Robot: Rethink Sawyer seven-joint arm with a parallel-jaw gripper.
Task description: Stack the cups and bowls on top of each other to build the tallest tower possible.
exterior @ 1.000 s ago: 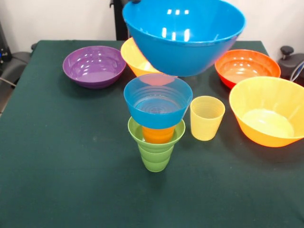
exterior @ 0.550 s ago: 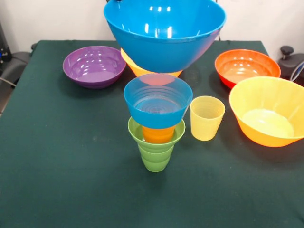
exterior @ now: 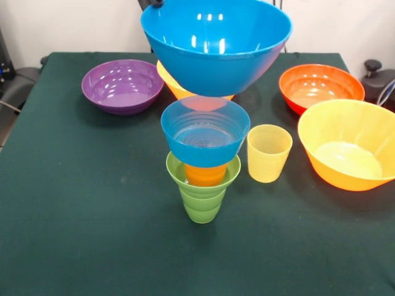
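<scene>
The tower stands mid-table: a green ribbed cup [exterior: 202, 202] at the bottom, a small green bowl [exterior: 174, 168] flaring over it, an orange cup [exterior: 205, 175] inside that, and a small translucent blue bowl [exterior: 205, 132] on top. A medium blue bowl [exterior: 216, 46] hangs level in the air, its base just above and slightly behind the tower's top. Only a dark tip of my gripper [exterior: 153, 3] shows, at the bowl's far left rim, and it holds the bowl there. A pale yellow cup [exterior: 268, 153] stands upright on the cloth right of the tower.
A purple bowl [exterior: 122, 85] sits at the back left. One big orange bowl [exterior: 168, 79] is mostly hidden behind the hanging bowl. A red-orange bowl [exterior: 321, 86] is at the back right, and another big orange bowl [exterior: 349, 145] sits by the right edge of the green cloth [exterior: 92, 234].
The hanging blue bowl has moved left from over the table's right-centre to above the tower, then dipped slightly. The tower and the other pieces have stayed put.
</scene>
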